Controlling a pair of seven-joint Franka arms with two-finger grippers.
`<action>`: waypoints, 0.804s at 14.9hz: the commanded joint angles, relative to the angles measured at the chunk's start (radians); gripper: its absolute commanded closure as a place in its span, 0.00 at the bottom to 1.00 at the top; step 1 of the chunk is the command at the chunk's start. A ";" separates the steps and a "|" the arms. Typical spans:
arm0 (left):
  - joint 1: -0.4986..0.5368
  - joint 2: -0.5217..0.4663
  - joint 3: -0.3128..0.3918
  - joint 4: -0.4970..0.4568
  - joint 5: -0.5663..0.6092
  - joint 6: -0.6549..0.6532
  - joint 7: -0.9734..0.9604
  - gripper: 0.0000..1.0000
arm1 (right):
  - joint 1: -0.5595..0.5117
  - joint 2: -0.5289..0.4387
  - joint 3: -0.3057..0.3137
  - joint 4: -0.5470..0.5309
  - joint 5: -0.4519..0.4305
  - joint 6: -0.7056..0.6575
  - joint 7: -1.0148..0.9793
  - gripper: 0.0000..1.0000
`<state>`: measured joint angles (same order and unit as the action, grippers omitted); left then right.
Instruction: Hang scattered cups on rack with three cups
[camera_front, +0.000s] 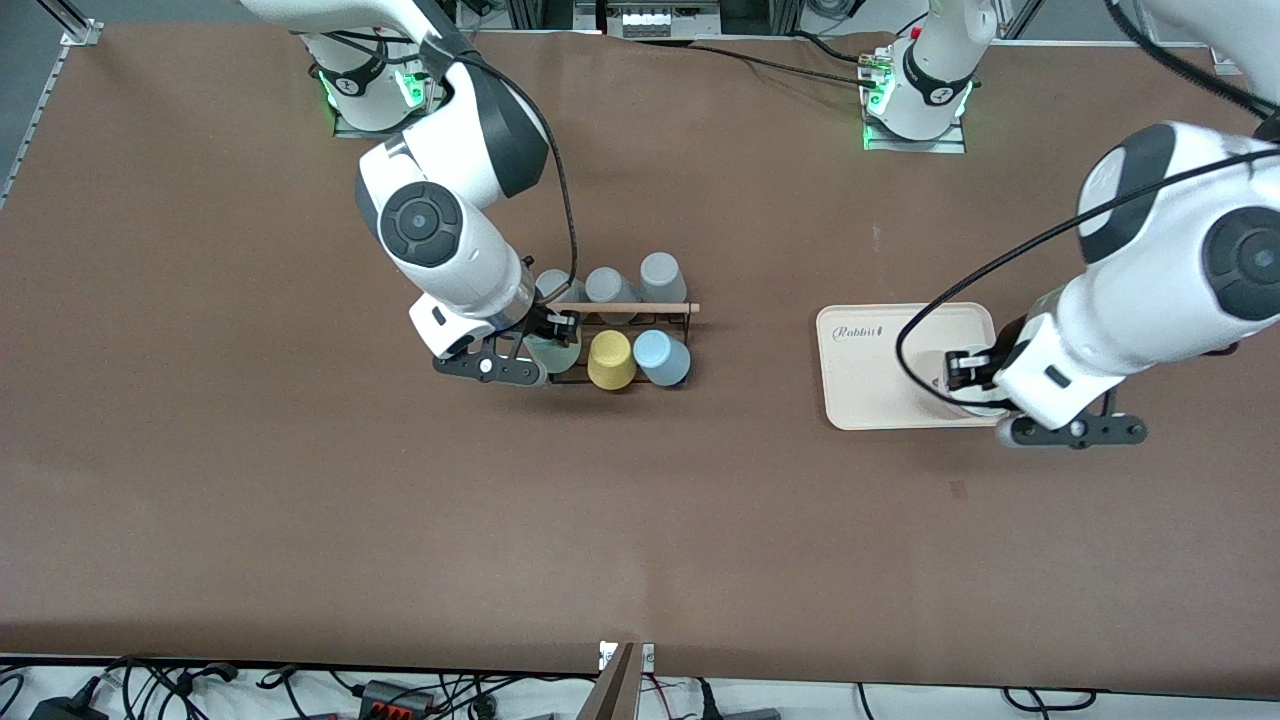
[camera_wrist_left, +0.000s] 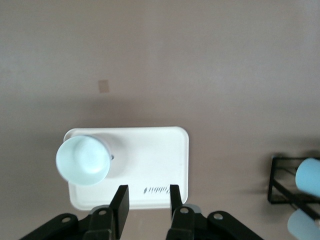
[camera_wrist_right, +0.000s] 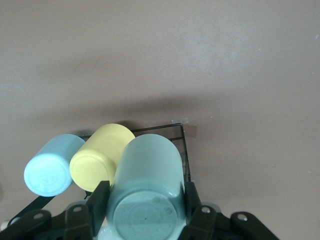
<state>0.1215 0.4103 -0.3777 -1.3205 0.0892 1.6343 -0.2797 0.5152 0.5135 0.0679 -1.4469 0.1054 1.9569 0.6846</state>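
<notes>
Brown counter (camera_front: 300, 500), both arm bases along its top edge in the front view.

Green cup (camera_wrist_right: 147, 185): upside down, at the rack's (camera_front: 625, 308) end toward the right arm, w/ the right gripper (camera_front: 552, 335) jaws shut on its sides. Can't tell if it's seated on a peg yet.

Blue cup (camera_front: 662, 357): already on the rack, nearer row, beside the yellow cup (camera_front: 610, 360). Grey cups (camera_front: 611, 287) fill the farther row, under the wooden rod.

Left gripper (camera_wrist_left: 147, 197): over the cream tray (camera_front: 880, 370), toward the left arm's end. Jaws part open, nothing btwn them. A pale cup (camera_wrist_left: 83, 160) stands mouth-up on the tray just beside them.

Progress, my read: blue done, green approx in place but not let go, pale cup on the tray prob. left to do.

Count:
- Cups: 7 (3 grey, 1 yellow, 1 blue, 1 green, 1 pale on the tray)
- Racks: 1
- Trays: 1
</notes>
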 joint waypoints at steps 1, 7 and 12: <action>0.078 -0.129 -0.027 -0.127 -0.039 -0.034 0.135 0.57 | 0.029 0.032 -0.011 0.020 -0.030 0.023 0.036 0.52; 0.144 -0.281 -0.041 -0.299 -0.120 -0.014 0.166 0.51 | 0.046 0.091 -0.011 0.019 -0.093 0.026 0.038 0.52; 0.034 -0.430 0.081 -0.522 -0.129 0.151 0.195 0.00 | 0.052 0.120 -0.011 0.011 -0.107 0.053 0.038 0.50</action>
<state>0.2075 0.0733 -0.3823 -1.7275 -0.0132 1.7230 -0.1287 0.5550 0.6201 0.0654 -1.4473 0.0139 1.9996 0.7016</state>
